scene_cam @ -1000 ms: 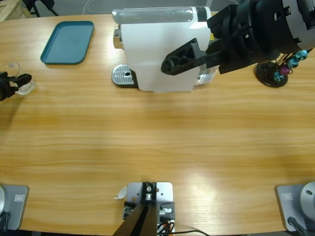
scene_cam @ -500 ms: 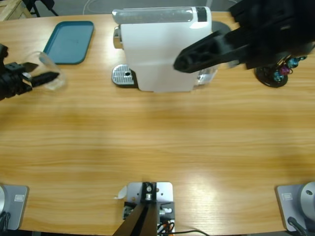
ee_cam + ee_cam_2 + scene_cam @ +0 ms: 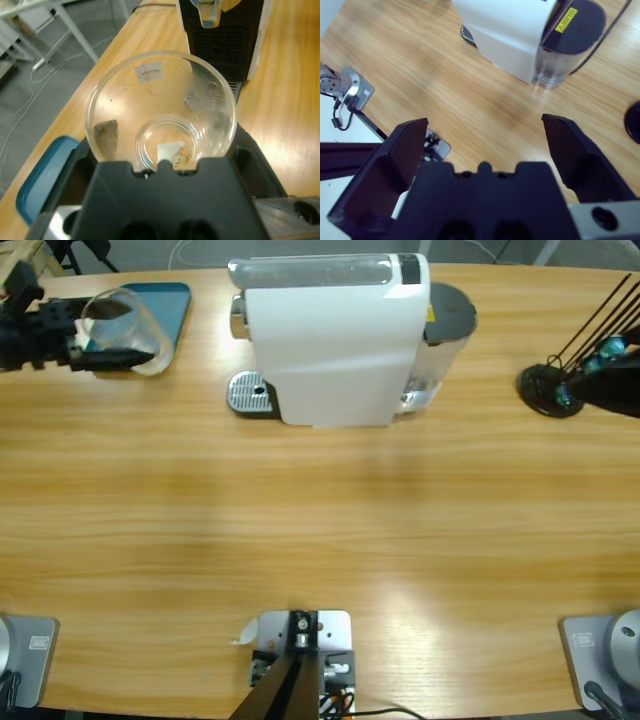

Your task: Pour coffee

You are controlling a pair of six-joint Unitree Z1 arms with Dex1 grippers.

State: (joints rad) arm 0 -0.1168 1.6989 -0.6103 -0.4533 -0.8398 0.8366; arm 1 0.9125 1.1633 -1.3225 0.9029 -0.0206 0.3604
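Note:
A white coffee machine (image 3: 330, 340) stands at the back middle of the table, with its round metal drip plate (image 3: 250, 395) on its left side. My left gripper (image 3: 110, 335) is at the back left, shut on a clear glass cup (image 3: 125, 325) that lies tilted on its side, mouth away from the machine. In the left wrist view the cup (image 3: 160, 105) fills the space between the jaws of the left gripper (image 3: 160, 150), and the machine's front (image 3: 220, 30) lies beyond it. My right gripper (image 3: 485, 127) hangs open and empty high above the table, looking down on the machine (image 3: 510, 30).
A teal tray (image 3: 165, 300) lies at the back left, partly behind the cup. A black capsule stand (image 3: 550, 390) with coloured capsules is at the back right, next to a dark arm part (image 3: 615, 390) at the right edge. The machine's water tank (image 3: 570, 35) faces the right side.
The left gripper has carried the cup from the table's left edge up and toward the tray. The right arm has swung off the machine to the right, almost leaving the high view.

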